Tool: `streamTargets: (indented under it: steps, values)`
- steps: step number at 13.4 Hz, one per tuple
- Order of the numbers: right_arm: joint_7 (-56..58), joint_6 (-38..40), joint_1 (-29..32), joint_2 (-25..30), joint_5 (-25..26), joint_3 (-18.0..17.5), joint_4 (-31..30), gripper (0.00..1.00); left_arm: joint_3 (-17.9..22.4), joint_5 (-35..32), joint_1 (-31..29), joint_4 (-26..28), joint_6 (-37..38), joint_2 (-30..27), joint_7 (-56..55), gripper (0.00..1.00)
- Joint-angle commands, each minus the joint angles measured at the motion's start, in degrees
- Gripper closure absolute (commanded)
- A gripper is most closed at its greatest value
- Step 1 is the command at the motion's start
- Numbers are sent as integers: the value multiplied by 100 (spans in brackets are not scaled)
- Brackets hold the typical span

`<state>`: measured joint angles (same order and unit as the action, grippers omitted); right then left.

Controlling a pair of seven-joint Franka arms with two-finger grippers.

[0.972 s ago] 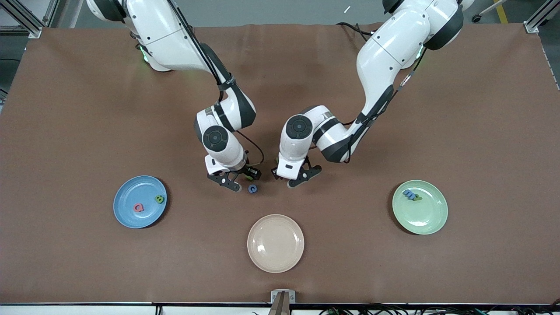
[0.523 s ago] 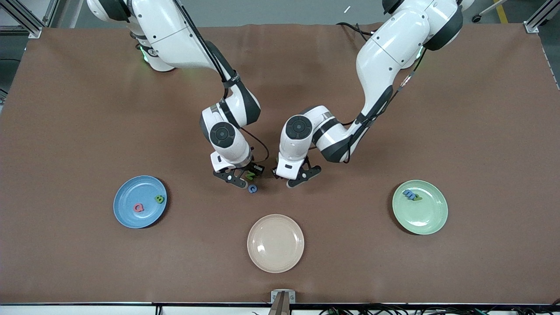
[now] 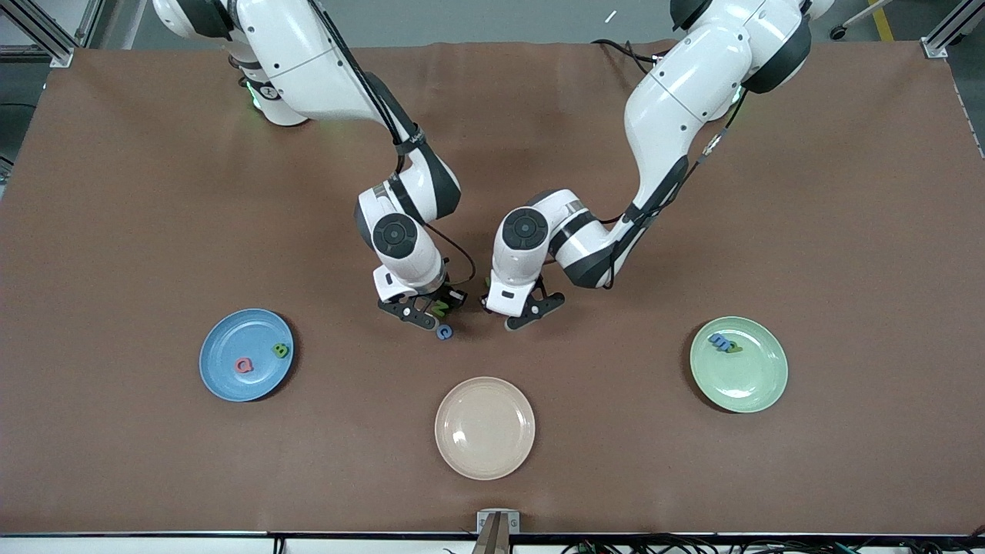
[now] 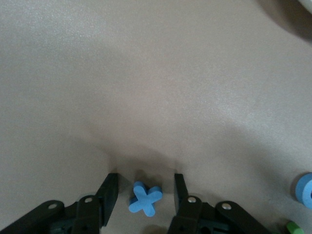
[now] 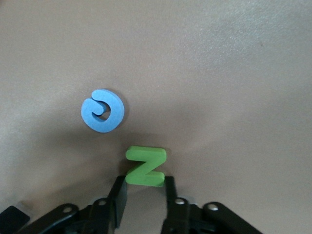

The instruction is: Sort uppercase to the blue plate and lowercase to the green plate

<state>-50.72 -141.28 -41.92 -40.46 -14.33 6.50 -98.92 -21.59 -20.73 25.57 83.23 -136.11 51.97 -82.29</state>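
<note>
The green N (image 5: pixel 146 166) sits between the fingers of the right tool (image 3: pixel 431 312), which stand narrow against its two sides; whether the letter is off the surface cannot be told. The blue G (image 5: pixel 102 110) lies flat on the brown surface (image 3: pixel 154 192) just ahead of that tool's fingertips. The blue x (image 4: pixel 145 198) lies flat between the fingers of the left tool (image 3: pixel 525 314), which stand wide, with a gap on each side of the letter. Both tools are low, side by side, near the middle of the surface.

Toward the right arm's end, the blue plate (image 3: pixel 227 381) carries the pink-red G (image 3: pixel 244 365) and the green B (image 3: pixel 282 351). Toward the left arm's end, the green plate (image 3: pixel 750 385) carries the blue m (image 3: pixel 720 340) with a green letter (image 3: pixel 734 348) touching it. The cream plate (image 3: pixel 485 428) lies nearer the front camera than both tools.

The brown covering spans the whole surface. Grey floor and aluminium frame posts (image 3: pixel 38 31) show past its edge by the arm bases.
</note>
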Motion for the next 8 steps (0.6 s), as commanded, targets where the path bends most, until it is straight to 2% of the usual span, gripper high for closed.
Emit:
streamTargets:
  steps: [1,2,4,6,8]
  values:
    - [-43,-92,-62,11,9,62,-84,78,6,34,-16,-70,58,6,160,82]
    - [-35,-84,-62,20,9,62,-75,82,6,51,-25,-70,58,-3,196,89]
    - [-26,-40,-28,38,9,71,-49,85,6,-10,-51,-52,102,-64,222,97]
    - [-17,-31,-19,38,9,71,-49,85,6,-27,-157,-70,470,-256,449,99]
    - [123,13,86,64,18,97,-49,78,-12,-19,-315,-87,682,-477,600,99]
